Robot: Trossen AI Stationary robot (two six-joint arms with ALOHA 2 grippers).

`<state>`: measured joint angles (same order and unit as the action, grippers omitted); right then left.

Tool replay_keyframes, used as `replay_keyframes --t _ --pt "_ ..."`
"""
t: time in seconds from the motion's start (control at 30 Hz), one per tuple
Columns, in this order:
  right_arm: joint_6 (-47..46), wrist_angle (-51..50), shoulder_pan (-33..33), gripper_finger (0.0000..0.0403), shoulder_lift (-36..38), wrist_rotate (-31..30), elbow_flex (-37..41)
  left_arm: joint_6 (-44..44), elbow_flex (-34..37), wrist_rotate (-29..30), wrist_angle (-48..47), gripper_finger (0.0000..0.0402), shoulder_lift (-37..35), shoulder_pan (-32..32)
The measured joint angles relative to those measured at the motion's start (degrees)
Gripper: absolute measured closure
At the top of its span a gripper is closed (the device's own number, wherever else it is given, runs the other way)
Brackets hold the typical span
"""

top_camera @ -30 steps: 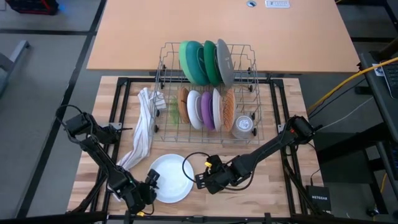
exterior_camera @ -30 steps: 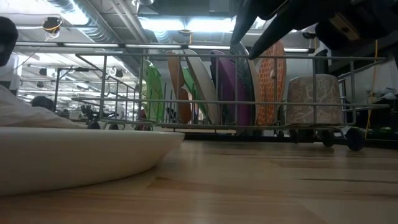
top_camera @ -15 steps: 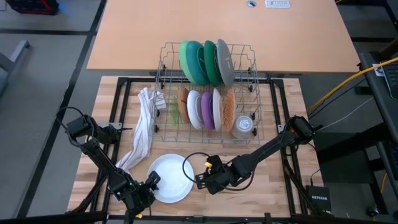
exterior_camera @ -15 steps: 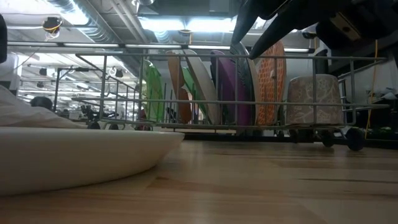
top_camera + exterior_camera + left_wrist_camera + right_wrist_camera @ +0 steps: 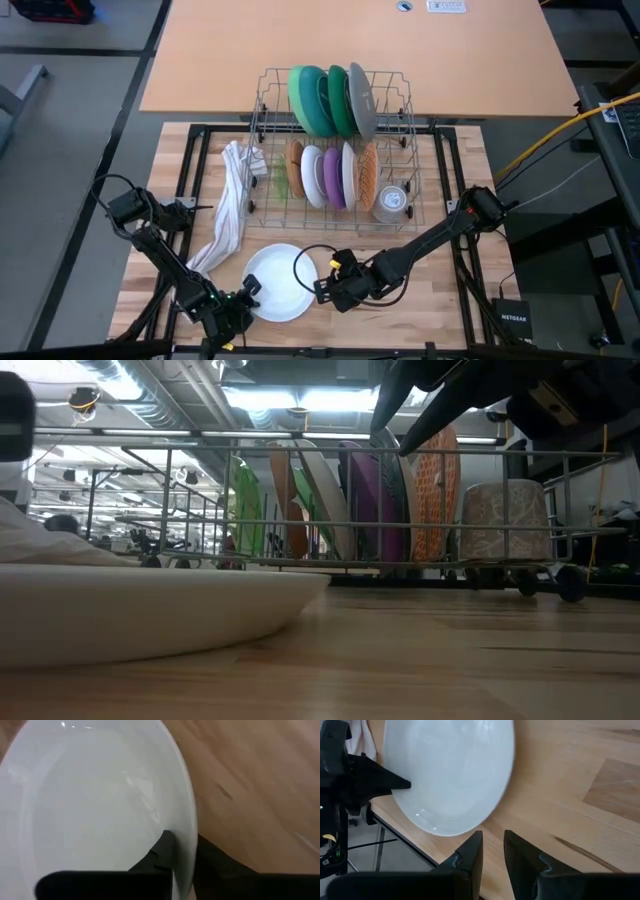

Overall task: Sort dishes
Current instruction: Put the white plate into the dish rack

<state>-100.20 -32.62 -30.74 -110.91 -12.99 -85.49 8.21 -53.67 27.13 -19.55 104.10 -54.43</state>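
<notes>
A white plate [image 5: 280, 283] lies on the wooden table near its front edge; it fills the left of the low view [image 5: 150, 620]. My left gripper [image 5: 243, 300] is at the plate's near left rim and is shut on it. My right gripper [image 5: 320, 291] hovers just off the plate's right rim. Its fingers [image 5: 471, 851] stand a little apart with nothing between them. The other dishes stand on edge in a wire rack [image 5: 262, 130]: green, teal and grey plates in the back row, and orange, white, purple and patterned ones in the front row. My left gripper pinches the white plate's rim [image 5: 188, 851] between its two fingers, one finger [image 5: 161, 851] on the inside of the plate and one [image 5: 216, 866] outside under the rim. It comes slanting down from the table's near left corner. The plate's underside rests on the table.
A white striped towel [image 5: 232, 205] lies left of the rack, reaching down toward the plate. A clear glass cup [image 5: 392, 203] stands in the rack's near right corner. Black frame rails [image 5: 455, 230] run along the table's sides. Bare wood lies right of the plate.
My left gripper has shut on the white plate's rim. The plate has slid a little along the table toward the right arm. My right gripper has kept still.
</notes>
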Motion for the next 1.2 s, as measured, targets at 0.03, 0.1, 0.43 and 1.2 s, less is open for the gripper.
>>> replay_keyframes --t 0.03,0.1,0.43,1.2 --pt "0.0 0.0 0.0 0.0320 0.0 0.0 0.0 0.3 0.0 0.4 0.3 0.0375 0.0 0.1" --pt "0.0 0.0 0.0 0.0320 0.0 0.0 0.0 1.2 0.1 0.9 1.3 0.0376 0.0 0.1" --pt "1.8 -0.4 -0.1 0.0320 1.5 -1.3 0.0 7.1 -1.6 4.1 5.0 0.0376 0.1 0.1" --pt "19.6 -1.1 -4.3 0.0320 16.2 -16.3 0.0 22.6 -12.1 7.8 5.5 0.0401 -8.2 0.3"
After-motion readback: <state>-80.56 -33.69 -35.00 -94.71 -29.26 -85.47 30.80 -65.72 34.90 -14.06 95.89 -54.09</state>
